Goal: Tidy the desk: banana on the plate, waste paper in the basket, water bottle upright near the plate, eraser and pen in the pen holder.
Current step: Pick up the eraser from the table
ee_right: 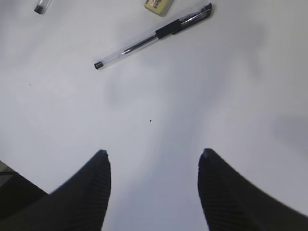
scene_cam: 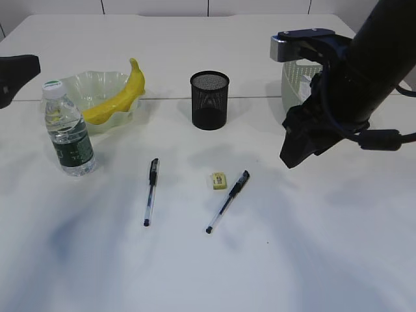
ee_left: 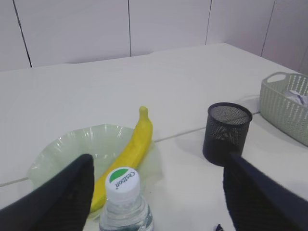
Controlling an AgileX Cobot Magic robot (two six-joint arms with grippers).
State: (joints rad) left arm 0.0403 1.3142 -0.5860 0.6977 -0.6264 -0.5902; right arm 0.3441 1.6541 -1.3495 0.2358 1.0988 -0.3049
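Observation:
The banana [scene_cam: 120,99] lies on the pale green plate [scene_cam: 91,84] at the back left. The water bottle [scene_cam: 69,130] stands upright in front of the plate. The black mesh pen holder [scene_cam: 209,99] stands at the back middle. Two pens lie on the table, one [scene_cam: 151,191] left and one [scene_cam: 228,201] right of the yellow eraser [scene_cam: 218,180]. Waste paper [ee_left: 294,96] lies in the basket [ee_left: 284,108]. My left gripper [ee_left: 159,166] is open, empty, high up, to the near left of the bottle cap [ee_left: 122,178]. My right gripper [ee_right: 153,156] is open, empty, above bare table right of the pen [ee_right: 154,34].
The basket [scene_cam: 296,81] stands at the back right, largely hidden behind my right arm. A seam runs across the white table behind the plate and pen holder. The eraser [ee_right: 159,5] and the other pen's tip [ee_right: 42,6] show at the top of the right wrist view.

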